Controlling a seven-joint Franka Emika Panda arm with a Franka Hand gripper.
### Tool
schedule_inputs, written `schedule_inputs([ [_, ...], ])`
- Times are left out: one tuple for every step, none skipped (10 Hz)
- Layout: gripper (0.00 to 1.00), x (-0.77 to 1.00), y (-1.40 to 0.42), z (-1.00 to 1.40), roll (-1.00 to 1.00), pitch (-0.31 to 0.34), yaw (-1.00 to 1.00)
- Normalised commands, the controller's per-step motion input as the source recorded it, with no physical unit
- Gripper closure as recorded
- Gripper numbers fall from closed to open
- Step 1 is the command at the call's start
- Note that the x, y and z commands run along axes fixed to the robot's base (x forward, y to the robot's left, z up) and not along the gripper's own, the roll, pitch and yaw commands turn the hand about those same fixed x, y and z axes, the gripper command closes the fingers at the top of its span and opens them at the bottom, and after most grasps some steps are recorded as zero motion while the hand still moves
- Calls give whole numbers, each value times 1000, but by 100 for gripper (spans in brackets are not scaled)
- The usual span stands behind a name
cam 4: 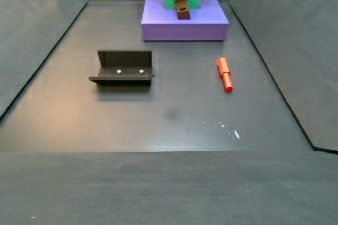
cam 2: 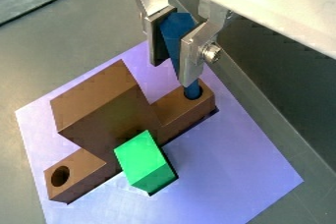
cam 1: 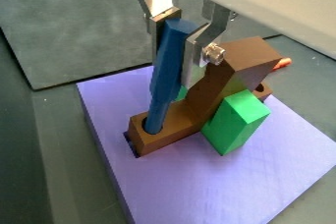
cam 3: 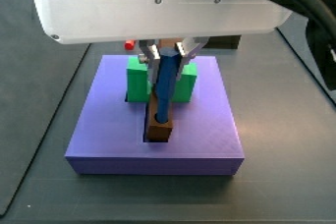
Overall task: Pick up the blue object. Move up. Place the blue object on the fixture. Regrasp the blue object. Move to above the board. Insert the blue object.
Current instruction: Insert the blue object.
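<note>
- The blue object (cam 1: 167, 76) is pinched upright by the pincer (cam 1: 182, 33), so its lower tip is guided into the brown bar (cam 2: 118, 120).
- The board (cam 3: 157, 135) is below.

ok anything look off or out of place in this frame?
One thing: the blue object leans rather than standing straight, its lower end in the brown bar's end socket on the board, its top between the end effector fingers. The red peg lies alone on the floor, apart from the fixture.
</note>
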Motion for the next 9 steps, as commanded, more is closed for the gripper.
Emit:
schedule_inputs([
  [100,0,0,66,0,14,0],
  [100,0,0,71,0,9,0],
  [100,0,0,126,0,24,0],
  [100,0,0,109,0,17,0],
  [100,0,0,143,0,23,0],
  [100,0,0,226,0,46,0],
  [100,0,0,134,0,17,0],
  [100,0,0,109,0,16,0],
  [100,0,0,17,0,0,0],
])
